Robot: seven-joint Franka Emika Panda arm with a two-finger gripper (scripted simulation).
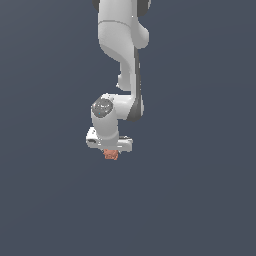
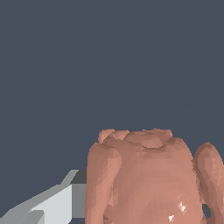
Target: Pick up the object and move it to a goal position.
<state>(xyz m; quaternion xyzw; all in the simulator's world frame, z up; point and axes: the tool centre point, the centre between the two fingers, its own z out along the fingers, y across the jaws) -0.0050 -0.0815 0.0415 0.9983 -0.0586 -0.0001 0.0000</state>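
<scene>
Exterior view: white jointed robot arm (image 1: 122, 60) hangs down over a plain dark grey-blue surface (image 1: 200, 200). Its white gripper (image 1: 110, 150) sits right over the small lumpy salmon-orange object (image 1: 111, 155), which peeks out beneath.

Wrist view: the object (image 2: 146, 179) fills the near field, one grey-white finger (image 2: 52, 203) touching its side. The other finger isn't visible, so I can't tell if the claw pinches it. Looks like the grasp stage; next needs a firm squeeze, then lift and carry to the goal, which isn't shown.
</scene>
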